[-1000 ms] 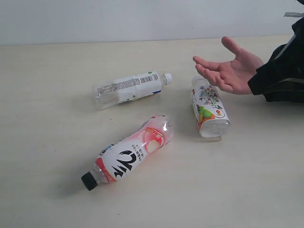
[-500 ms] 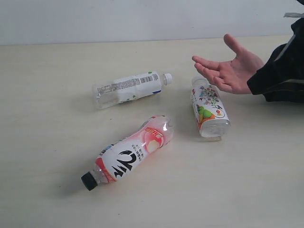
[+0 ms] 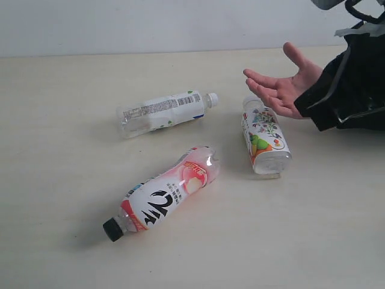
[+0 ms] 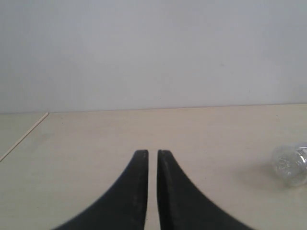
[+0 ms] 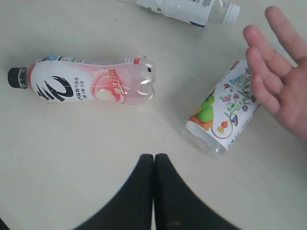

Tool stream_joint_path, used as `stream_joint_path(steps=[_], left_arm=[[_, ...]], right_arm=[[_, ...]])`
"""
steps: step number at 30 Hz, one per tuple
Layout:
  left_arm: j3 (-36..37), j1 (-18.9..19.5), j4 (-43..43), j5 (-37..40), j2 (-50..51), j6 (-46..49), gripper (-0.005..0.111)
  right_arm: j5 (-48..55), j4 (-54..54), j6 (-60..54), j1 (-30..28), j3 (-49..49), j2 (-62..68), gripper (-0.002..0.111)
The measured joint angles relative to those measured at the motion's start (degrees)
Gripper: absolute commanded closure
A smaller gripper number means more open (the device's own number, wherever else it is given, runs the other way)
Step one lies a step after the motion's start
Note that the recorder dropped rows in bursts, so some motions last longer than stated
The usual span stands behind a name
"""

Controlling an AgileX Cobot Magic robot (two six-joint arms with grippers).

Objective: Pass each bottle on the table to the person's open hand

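Three bottles lie on their sides on the table. The white-label bottle is farthest back. The peach-label bottle with its black cap lies nearest the front. The fruit-picture bottle rests just below the person's open hand, which is held palm up. The green lime bottle is out of view. My right gripper is shut and empty, hovering above the table near the fruit-picture bottle, the peach-label bottle and the hand. My left gripper is shut, well above bare tabletop.
My black right gripper shows at the right edge. A grey arm part shows at the top right corner. A clear bottle end lies off to one side of my left gripper. A pale wall stands behind the table.
My black right gripper has shifted left, covering more of the wrist. A grey arm part has come into the top right corner. The bottles have not moved.
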Motion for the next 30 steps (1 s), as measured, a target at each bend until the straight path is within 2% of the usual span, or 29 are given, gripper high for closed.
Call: stream_joint_path(steps=[15,23,30], left_arm=[[0.00,0.00,0.00,0.00,0.00,0.00,0.097],[0.00,0.00,0.00,0.00,0.00,0.00,0.097],[0.00,0.00,0.00,0.00,0.00,0.00,0.097]], right_arm=[[3.10,-5.08,0.00,0.22,0.00,2.18,0.108],[3.44,-11.35,-0.08,7.94,0.00,4.50,0.108],[5.82,-12.25,-0.77,11.58,-1.60,10.45,0.107]])
